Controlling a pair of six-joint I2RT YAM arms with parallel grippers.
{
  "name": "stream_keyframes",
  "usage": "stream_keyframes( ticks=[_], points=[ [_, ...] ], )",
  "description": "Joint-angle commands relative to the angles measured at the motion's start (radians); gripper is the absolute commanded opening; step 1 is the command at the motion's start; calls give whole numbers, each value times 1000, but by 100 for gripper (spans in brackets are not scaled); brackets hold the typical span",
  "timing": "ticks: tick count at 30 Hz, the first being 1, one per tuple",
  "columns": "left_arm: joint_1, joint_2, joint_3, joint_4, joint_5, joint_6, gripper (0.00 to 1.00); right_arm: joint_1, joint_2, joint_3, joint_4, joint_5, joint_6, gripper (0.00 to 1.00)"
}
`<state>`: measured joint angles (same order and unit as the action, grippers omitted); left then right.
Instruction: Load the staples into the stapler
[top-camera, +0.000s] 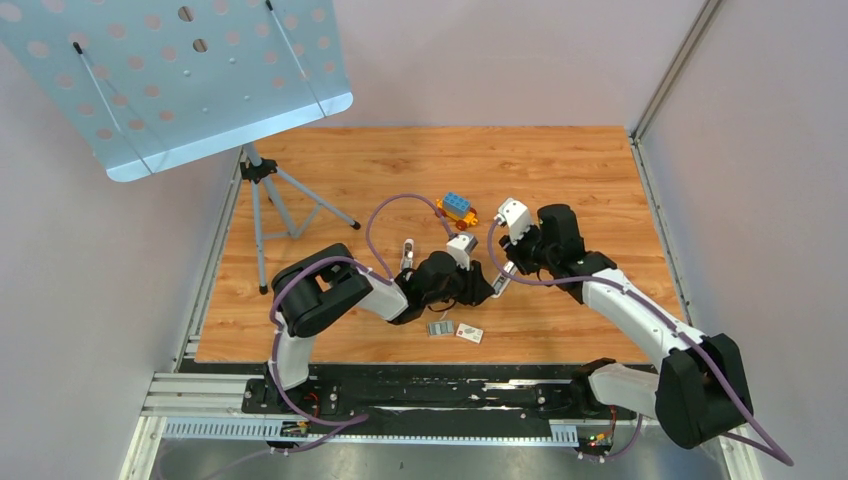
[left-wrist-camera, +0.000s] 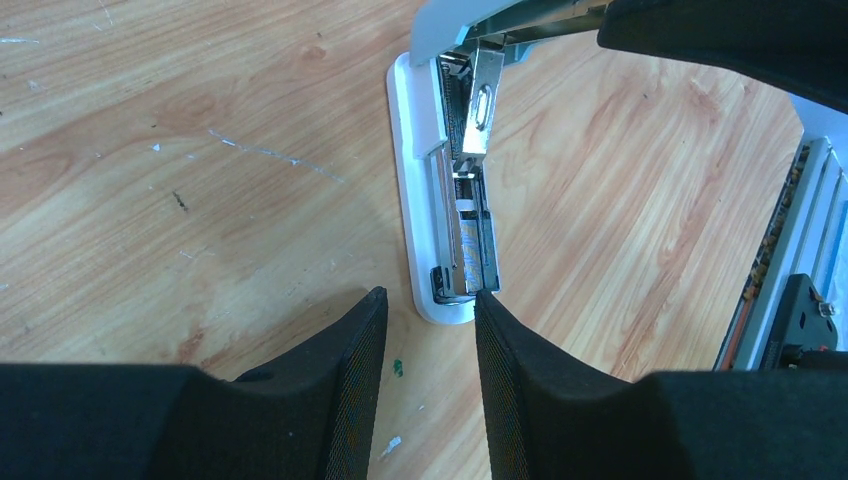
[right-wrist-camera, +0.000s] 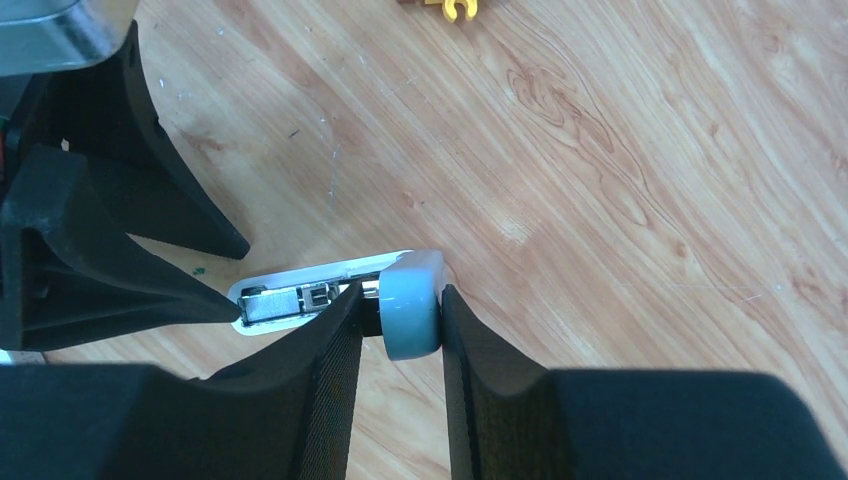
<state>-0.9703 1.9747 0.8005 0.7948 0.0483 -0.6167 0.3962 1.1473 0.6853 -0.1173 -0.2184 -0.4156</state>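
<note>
The stapler (top-camera: 497, 284) lies on the wooden table between my two grippers, hinged open. In the left wrist view its white base (left-wrist-camera: 412, 190) and metal magazine channel (left-wrist-camera: 470, 245) point toward me, and the pale blue lid (left-wrist-camera: 470, 18) is raised at the top. My left gripper (left-wrist-camera: 428, 305) is open and empty, with its right fingertip (left-wrist-camera: 492, 312) against the magazine's near end. My right gripper (right-wrist-camera: 398, 300) is shut on the pale blue lid (right-wrist-camera: 412, 305). The staples (top-camera: 440, 327), a small grey ribbed rectangle, lie on the table in front of the left gripper.
A small white printed box (top-camera: 469, 333) lies right of the staples. A blue, yellow and red toy (top-camera: 457, 208) sits behind the grippers. A tripod (top-camera: 270, 190) with a perforated metal plate (top-camera: 170, 70) stands at the back left.
</note>
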Motion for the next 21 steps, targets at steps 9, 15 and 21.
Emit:
stream_keyframes(
  ticks=[9, 15, 21],
  points=[
    [13, 45, 17, -19, -35, 29, 40, -59, -8, -6, 0, -136, 106, 29],
    [13, 44, 21, -20, -32, 25, 40, -57, -7, -4, -56, -183, 129, 38],
    [13, 40, 22, -19, -28, 20, 40, -57, -52, 2, -111, -191, 136, 51]
  ],
)
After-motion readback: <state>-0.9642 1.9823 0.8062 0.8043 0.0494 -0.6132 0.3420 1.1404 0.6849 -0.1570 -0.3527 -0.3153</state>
